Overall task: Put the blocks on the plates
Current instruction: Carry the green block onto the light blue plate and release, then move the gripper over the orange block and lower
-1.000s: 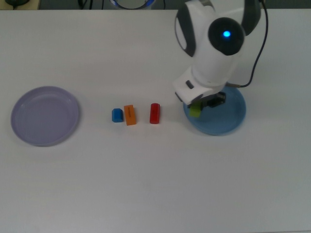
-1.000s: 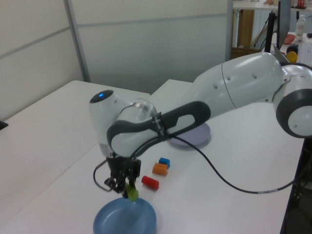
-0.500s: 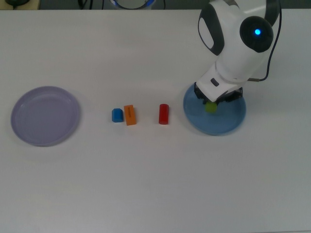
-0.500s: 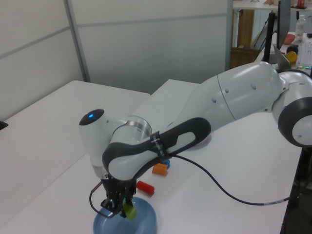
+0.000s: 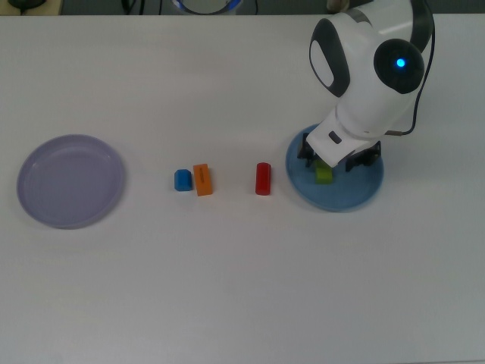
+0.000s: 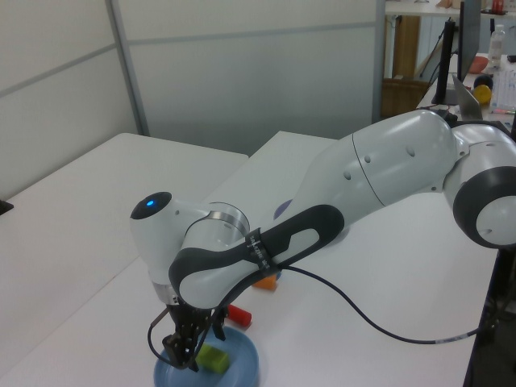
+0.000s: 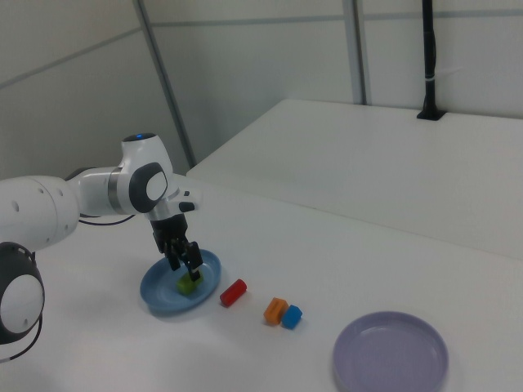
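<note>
The green block lies flat inside the light blue plate at the top view's right. My gripper hangs just above it, open, with a finger on either side and nothing held. In the right view the gripper stands a little over the green block. The red block lies on the table just left of the blue plate. Further left the orange block and the blue block sit side by side. The lavender plate at the far left holds nothing.
My white arm reaches across the table from the left view's right, trailing a black cable. A black post stands at the far side of the table in the right view.
My gripper carried the green block over the blue plate, lowered it and opened; the block now lies on the plate. The red block has shifted right in the top view.
</note>
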Controlling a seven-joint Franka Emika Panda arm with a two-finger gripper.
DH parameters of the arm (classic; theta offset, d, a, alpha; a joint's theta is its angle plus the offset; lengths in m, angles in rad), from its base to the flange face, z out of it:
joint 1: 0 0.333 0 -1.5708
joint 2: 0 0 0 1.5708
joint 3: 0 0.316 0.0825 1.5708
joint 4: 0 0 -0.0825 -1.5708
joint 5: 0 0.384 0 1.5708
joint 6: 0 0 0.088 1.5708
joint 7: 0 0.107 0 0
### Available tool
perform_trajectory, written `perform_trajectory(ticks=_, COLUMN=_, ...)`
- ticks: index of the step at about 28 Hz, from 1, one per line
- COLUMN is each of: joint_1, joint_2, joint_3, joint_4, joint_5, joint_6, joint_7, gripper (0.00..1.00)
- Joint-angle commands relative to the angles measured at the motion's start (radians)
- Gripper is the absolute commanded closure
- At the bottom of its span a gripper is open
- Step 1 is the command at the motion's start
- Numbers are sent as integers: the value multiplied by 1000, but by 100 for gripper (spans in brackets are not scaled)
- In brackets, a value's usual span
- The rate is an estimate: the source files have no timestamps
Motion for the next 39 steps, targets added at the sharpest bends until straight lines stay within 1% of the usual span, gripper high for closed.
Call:
perform_trajectory(ticks=1, joint_1=-10, joint_2=-51, joint_3=-18, joint_4=-20, joint_5=6, joint_6=18, joint_7=2, gripper=4)
perform_trajectory(ticks=2, joint_1=-21, joint_2=-57, joint_3=-19, joint_4=-20, joint_5=6, joint_6=13, joint_7=2, gripper=0)
perform_trajectory(ticks=6, joint_1=-75, joint_2=-71, joint_3=-19, joint_4=-22, joint_5=4, joint_6=7, joint_7=-3, gripper=0)
perform_trajectory(ticks=8, joint_1=-99, joint_2=-71, joint_3=-19, joint_4=-22, joint_5=3, joint_6=6, joint_7=-29, gripper=0)
perform_trajectory(ticks=10, joint_1=-128, joint_2=-71, joint_3=-19, joint_4=-22, joint_5=3, joint_6=-6, joint_7=-90, gripper=0)
perform_trajectory(ticks=11, joint_1=-153, joint_2=-71, joint_3=-19, joint_4=-20, joint_5=4, joint_6=-25, joint_7=-171, gripper=0)
perform_trajectory(ticks=13, joint_1=-179, joint_2=-71, joint_3=-19, joint_4=-20, joint_5=4, joint_6=-40, joint_7=-248, gripper=0)
perform_trajectory(ticks=16, joint_1=-226, joint_2=-71, joint_3=-19, joint_4=-20, joint_5=3, joint_6=-49, joint_7=-343, gripper=0)
perform_trajectory(ticks=21, joint_1=-277, joint_2=-71, joint_3=-19, joint_4=-22, joint_5=-4, joint_6=-71, joint_7=-484, gripper=0)
perform_trajectory(ticks=22, joint_1=-295, joint_2=-71, joint_3=-19, joint_4=-22, joint_5=-4, joint_6=-79, joint_7=-536, gripper=0)
perform_trajectory(ticks=25, joint_1=-309, joint_2=-68, joint_3=-19, joint_4=-25, joint_5=-8, joint_6=-86, joint_7=-595, gripper=0)
perform_trajectory(ticks=28, joint_1=-316, joint_2=-60, joint_3=-21, joint_4=-26, joint_5=-13, joint_6=-88, joint_7=-624, gripper=0)
perform_trajectory(ticks=31, joint_1=-322, joint_2=-57, joint_3=-21, joint_4=-31, joint_5=-20, joint_6=-88, joint_7=-635, gripper=0)
perform_trajectory(ticks=37, joint_1=-337, joint_2=-42, joint_3=-21, joint_4=-32, joint_5=-19, joint_6=-88, joint_7=-636, gripper=0)
perform_trajectory(ticks=39, joint_1=-337, joint_2=-40, joint_3=-21, joint_4=-45, joint_5=-20, joint_6=-88, joint_7=-636, gripper=0)
